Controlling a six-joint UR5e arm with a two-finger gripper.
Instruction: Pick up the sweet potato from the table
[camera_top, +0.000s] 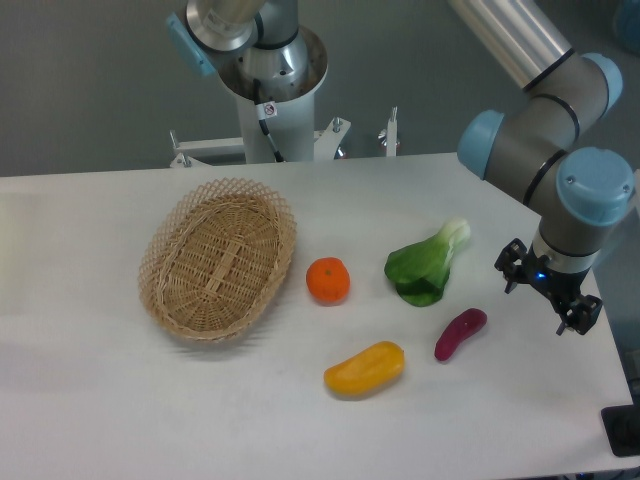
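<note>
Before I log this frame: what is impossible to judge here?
- Height of the gripper above the table: single view, undecidable.
- Underside of the sweet potato: hidden by itself.

Smooth glossy sweet potato (460, 333), matte white table (90, 400), rough woven wicker basket (218, 260)

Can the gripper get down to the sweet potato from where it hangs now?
Probably yes. The gripper hangs just to the side of the sweet potato, which lies alone on the table. The bok choy and yellow vegetable lie apart from it, leaving the approach free.
</note>
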